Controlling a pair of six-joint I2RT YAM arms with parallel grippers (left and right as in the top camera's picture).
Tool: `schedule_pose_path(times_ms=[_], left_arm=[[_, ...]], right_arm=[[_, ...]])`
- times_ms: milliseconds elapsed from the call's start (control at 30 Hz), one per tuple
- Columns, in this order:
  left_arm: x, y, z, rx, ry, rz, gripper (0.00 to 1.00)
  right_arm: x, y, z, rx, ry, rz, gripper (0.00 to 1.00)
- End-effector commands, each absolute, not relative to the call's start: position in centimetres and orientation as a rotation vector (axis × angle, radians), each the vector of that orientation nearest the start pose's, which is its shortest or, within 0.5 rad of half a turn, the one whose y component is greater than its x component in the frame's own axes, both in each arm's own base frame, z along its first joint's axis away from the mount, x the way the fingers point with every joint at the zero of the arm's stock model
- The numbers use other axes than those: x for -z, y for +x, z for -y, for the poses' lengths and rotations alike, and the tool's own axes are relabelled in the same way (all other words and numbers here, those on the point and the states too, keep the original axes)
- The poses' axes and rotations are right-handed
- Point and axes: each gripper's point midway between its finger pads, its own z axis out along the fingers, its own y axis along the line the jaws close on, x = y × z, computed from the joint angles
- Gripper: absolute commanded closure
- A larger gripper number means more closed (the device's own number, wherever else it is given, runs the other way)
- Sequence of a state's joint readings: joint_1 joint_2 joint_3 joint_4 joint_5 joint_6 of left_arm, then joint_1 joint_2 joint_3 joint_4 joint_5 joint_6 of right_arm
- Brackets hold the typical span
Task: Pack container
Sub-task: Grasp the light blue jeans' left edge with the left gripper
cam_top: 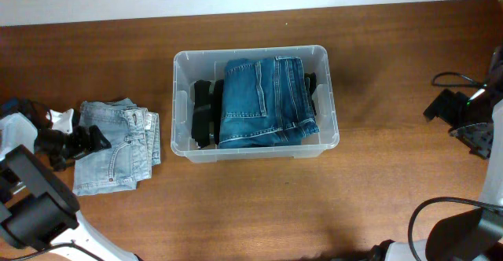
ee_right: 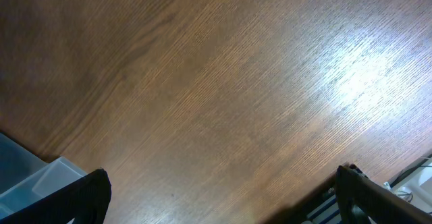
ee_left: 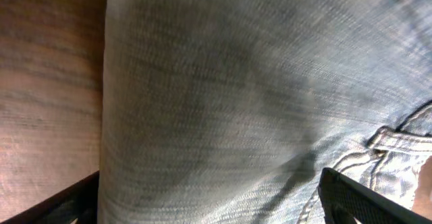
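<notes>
The clear plastic container (cam_top: 253, 52) stands at the table's centre. It holds folded dark blue jeans (cam_top: 263, 100) lying over a black garment (cam_top: 203, 113). Folded light blue jeans (cam_top: 118, 147) lie on the table to its left. My left gripper (cam_top: 93, 141) is at their left edge. In the left wrist view its fingers (ee_left: 216, 210) are open and spread on either side of the light jeans (ee_left: 256, 96), very close to the fabric. My right gripper (cam_top: 444, 106) is open and empty at the far right, over bare wood (ee_right: 219, 214). A corner of the container (ee_right: 34, 177) shows there.
The wooden table (cam_top: 259, 206) stretches in front of the container. Black cables (cam_top: 452, 78) lie at the right edge beside the right arm. The left arm's white base (cam_top: 39, 206) fills the lower left corner.
</notes>
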State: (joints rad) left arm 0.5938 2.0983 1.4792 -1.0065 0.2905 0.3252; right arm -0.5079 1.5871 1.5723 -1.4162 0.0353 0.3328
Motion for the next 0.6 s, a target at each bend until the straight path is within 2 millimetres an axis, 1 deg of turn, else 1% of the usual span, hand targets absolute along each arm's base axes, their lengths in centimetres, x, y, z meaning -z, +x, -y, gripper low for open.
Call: schedule_pose_path(times_ms=[0, 133, 167, 200, 300, 333, 400, 467, 500, 533, 567], left_arm=[[1.1, 32.9, -15.7, 0.545, -0.415, -3.031, 0.03], [1.3, 33.0, -15.7, 0.542, -0.414, -3.03, 0.04], [1.3, 33.0, -15.7, 0.541, -0.414, -3.029, 0.07], [1.3, 33.0, -15.7, 0.541, -0.414, -3.029, 0.15], [1.3, 33.0, -15.7, 0.542, -0.414, -3.029, 0.31], [1.3, 33.1, -15.7, 0.542, -0.415, -3.028, 0.38], [1.2, 33.1, -15.6, 0.553, -0.415, -3.022, 0.5], [1.0, 33.4, -15.4, 0.573, -0.415, -3.007, 0.7], [0.9, 33.6, -15.4, 0.584, -0.413, -2.997, 0.78], [0.7, 33.8, -15.3, 0.596, -0.412, -2.986, 0.86], [0.5, 34.0, -15.4, 0.595, -0.411, -2.981, 0.91]], right_arm=[[-19.0, 26.3, 15.5, 0.074, 1.236, -2.74, 0.02], [-19.0, 26.3, 15.5, 0.074, 1.236, -2.74, 0.02], [-19.0, 26.3, 15.5, 0.074, 1.236, -2.74, 0.02], [-19.0, 26.3, 15.5, 0.074, 1.236, -2.74, 0.02], [-19.0, 26.3, 15.5, 0.074, 1.236, -2.74, 0.02], [-19.0, 26.3, 15.5, 0.074, 1.236, -2.74, 0.02], [-19.0, 26.3, 15.5, 0.074, 1.236, -2.74, 0.02], [-19.0, 26.3, 15.5, 0.074, 1.236, -2.74, 0.02], [-19.0, 26.3, 15.5, 0.074, 1.236, -2.74, 0.02], [-19.0, 26.3, 15.5, 0.074, 1.236, -2.74, 0.02], [-19.0, 26.3, 15.5, 0.074, 1.236, -2.74, 0.02]])
